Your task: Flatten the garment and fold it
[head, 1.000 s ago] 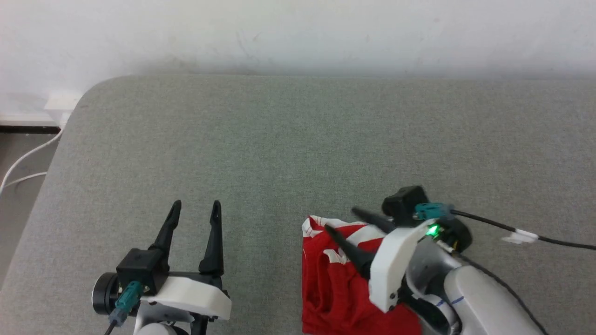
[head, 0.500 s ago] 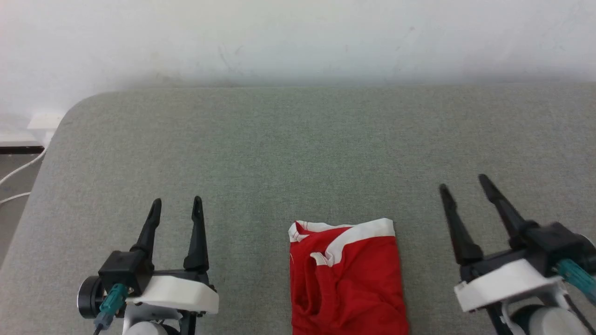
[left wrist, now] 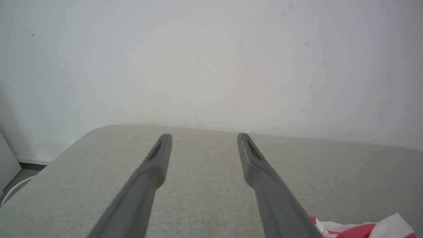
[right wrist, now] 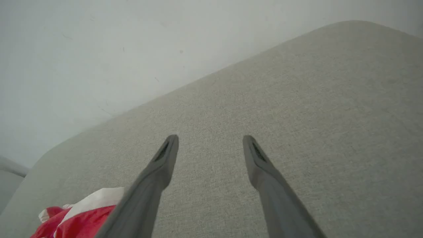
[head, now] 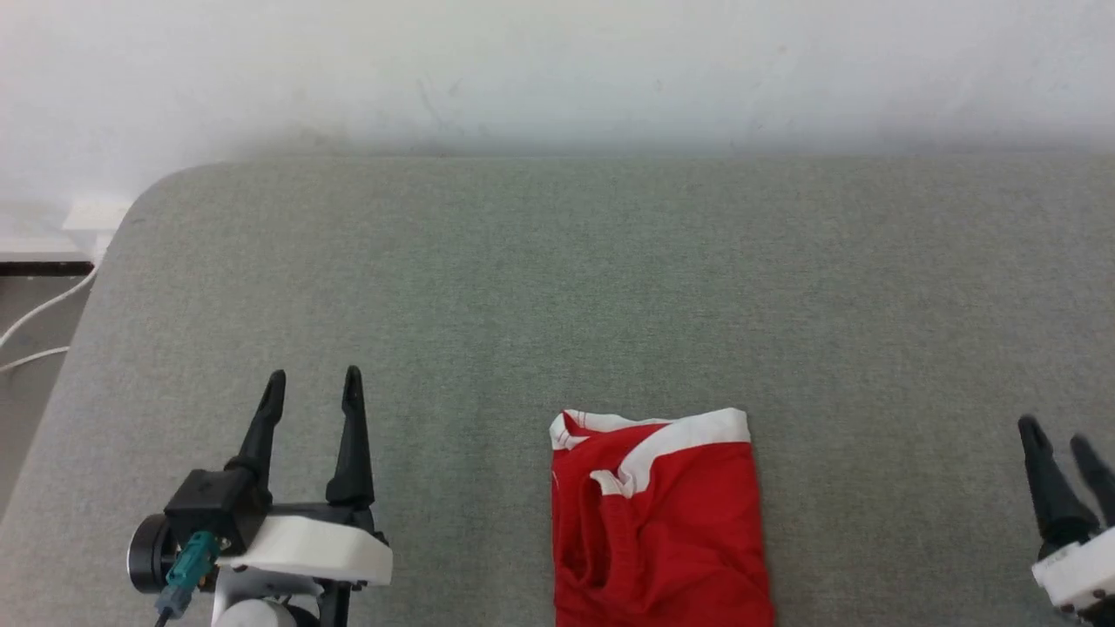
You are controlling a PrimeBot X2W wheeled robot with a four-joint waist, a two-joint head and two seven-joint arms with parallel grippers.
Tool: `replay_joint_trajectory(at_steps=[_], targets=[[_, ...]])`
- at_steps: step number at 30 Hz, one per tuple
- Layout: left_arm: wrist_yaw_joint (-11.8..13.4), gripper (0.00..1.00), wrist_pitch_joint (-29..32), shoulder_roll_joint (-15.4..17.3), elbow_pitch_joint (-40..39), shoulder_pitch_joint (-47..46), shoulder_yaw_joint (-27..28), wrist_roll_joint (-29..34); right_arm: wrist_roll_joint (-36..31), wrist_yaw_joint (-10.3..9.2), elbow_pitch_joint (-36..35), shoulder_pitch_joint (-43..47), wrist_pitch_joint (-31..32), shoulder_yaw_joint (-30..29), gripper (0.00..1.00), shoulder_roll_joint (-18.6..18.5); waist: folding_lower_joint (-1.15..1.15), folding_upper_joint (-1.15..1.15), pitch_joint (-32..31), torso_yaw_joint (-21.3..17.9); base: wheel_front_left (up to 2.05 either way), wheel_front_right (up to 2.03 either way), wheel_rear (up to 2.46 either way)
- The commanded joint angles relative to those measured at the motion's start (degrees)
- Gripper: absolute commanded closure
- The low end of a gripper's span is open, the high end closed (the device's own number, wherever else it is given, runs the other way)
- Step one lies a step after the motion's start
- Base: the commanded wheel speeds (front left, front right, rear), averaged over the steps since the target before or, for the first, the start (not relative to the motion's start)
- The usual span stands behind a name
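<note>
- Two pincers in the head view, one at each bottom corner, with the garment point(head: 662, 522) between them, touching neither.
- Far left: white cables point(head: 43, 309) run over the floor beside the rounded corner of the tabletop point(head: 557, 261); a white wall point(head: 557, 70) stands behind.
- Left pincer point(head: 314, 376): bottom left, fingers spread apart, nothing between them, pointing toward the wall. It is well apart from the garment.
- Left wrist view: the left pincer point(left wrist: 204, 135) is wide open over bare grey fabric, and a red-and-white bit of garment point(left wrist: 363, 229) peeks in at the bottom right corner.
- Garment: red, folded into an upright rectangle at the near middle of the tabletop. A white band runs along its far edge and slants down to the left. There are some creases on its left half, and its near end is cut off by the picture's edge.
- Right pincer point(head: 1054, 433): bottom right corner, mostly out of frame, the two fingers parted and holding nothing, well to the right of the garment.
- Right wrist view: the right pincer point(right wrist: 210, 137) is open above bare grey fabric, with the garment point(right wrist: 82, 218) at the bottom left, beside the left finger.
</note>
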Motion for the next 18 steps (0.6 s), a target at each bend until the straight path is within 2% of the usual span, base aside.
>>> replay_joint_trajectory(at_steps=[1, 5, 9, 13, 18], targets=[[-0.6, 0.00, -0.3, -0.3, -0.6, -0.2, 0.7, 0.7, 2.9, -0.02, 1.2, 0.5, 2.0, -0.2, 0.00, -0.3, 0.00, 0.00, 0.2, 1.0, 0.00, 0.00, 0.00], [-3.0, 0.00, -0.3, -1.7, -1.3, 0.0, 2.5, 3.1, 14.3, -0.02, 7.9, 1.1, 13.2, -0.9, 0.00, -1.5, 0.00, 0.00, 0.3, 2.8, 0.00, 0.00, 0.00], [-5.2, 0.00, -0.3, -3.6, -0.9, 0.4, 4.2, 4.7, 24.2, -0.02, 12.1, 0.6, 23.1, 1.5, 0.00, 0.8, 0.00, 0.00, 0.1, 4.3, 0.00, 0.00, 0.00], [-7.0, 0.00, -0.3, -5.5, -0.2, 0.5, 5.7, 5.9, 32.9, -0.02, 14.2, -0.8, 30.4, 4.6, 0.00, 3.3, 0.00, 0.00, 0.1, 5.2, 0.00, 0.00, 0.00], [-8.9, 0.00, -0.3, -7.3, 0.4, 0.5, 7.2, 7.4, 36.9, -0.02, 17.9, -3.9, 34.0, 8.4, 0.00, 4.5, 0.00, 0.00, 0.5, 5.6, 0.00, 0.00, 0.00]])
